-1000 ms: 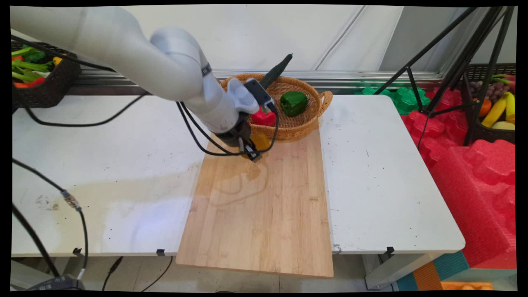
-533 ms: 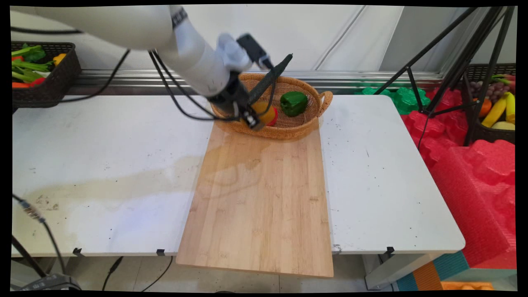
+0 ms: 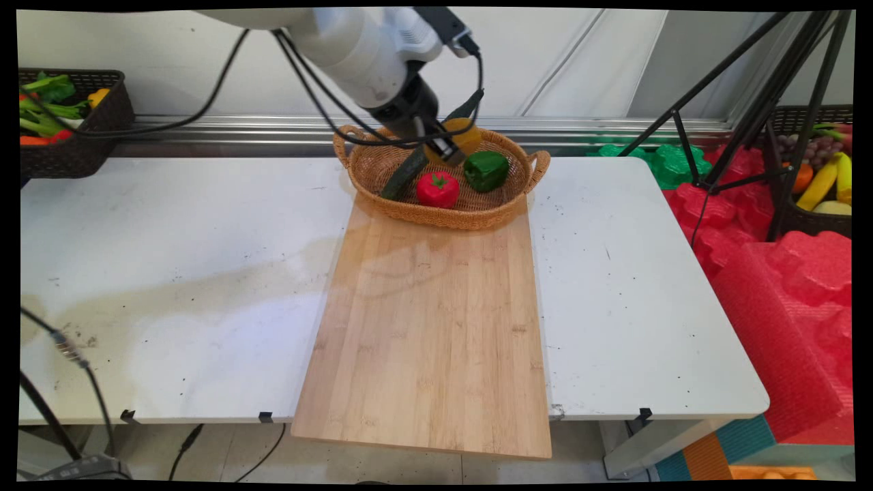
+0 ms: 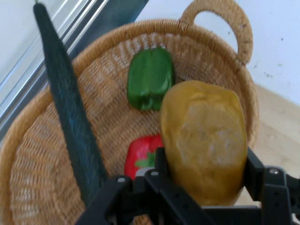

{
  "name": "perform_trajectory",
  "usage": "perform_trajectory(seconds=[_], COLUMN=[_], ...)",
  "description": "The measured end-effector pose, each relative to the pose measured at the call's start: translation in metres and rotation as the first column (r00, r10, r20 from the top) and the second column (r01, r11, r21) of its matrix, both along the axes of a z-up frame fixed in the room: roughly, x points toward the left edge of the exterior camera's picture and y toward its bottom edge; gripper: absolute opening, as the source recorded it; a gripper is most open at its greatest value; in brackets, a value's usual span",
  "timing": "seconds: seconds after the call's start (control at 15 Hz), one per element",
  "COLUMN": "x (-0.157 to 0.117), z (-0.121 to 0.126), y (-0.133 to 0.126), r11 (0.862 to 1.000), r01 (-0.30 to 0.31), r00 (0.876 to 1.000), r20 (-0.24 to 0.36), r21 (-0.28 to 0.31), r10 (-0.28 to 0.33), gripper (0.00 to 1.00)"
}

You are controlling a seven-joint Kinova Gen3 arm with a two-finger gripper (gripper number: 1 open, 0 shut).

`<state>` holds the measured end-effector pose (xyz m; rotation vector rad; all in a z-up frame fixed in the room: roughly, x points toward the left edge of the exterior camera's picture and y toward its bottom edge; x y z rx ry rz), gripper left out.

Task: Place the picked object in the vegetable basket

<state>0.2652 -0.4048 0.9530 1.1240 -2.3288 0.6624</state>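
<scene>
My gripper (image 3: 447, 144) (image 4: 206, 178) is shut on a yellow-orange potato-shaped vegetable (image 3: 466, 134) (image 4: 204, 140) and holds it in the air over the woven basket (image 3: 382, 204) (image 4: 42, 154) at the table's far side. Below it in the basket lie a green bell pepper (image 3: 485, 170) (image 4: 150, 78), a red tomato (image 3: 438, 189) (image 4: 140, 154) and a long dark green cucumber (image 3: 409, 170) (image 4: 70, 117) that leans up over the rim. A bamboo cutting board (image 3: 430, 327) lies in front of the basket with nothing on it.
A dark basket of vegetables (image 3: 68, 129) stands at the far left. Tripod legs (image 3: 736, 123), red foam (image 3: 784, 286) and a fruit basket (image 3: 818, 184) are off the table's right edge. Black cables (image 3: 307, 88) hang from the arm.
The gripper lifted the yellow vegetable off the board's far end and carried it up and to the right, from the basket's near rim to above its middle. The tomato came back into sight.
</scene>
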Motion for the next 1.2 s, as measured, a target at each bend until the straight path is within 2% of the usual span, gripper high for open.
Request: perform_trajectory(seconds=[0.47, 0.8, 1.2], x=[-0.036, -0.046, -0.049], z=[-0.053, -0.084, -0.111], y=[-0.056, -0.091, -0.115], r11=[0.999, 0.996, 0.991], r01=[0.025, 0.035, 0.058], r00=[0.999, 0.997, 0.993], r20=[0.041, 0.069, 0.095], r21=[0.047, 0.077, 0.124], r10=[-0.027, -0.04, -0.071], gripper=[0.0, 0.0, 0.0])
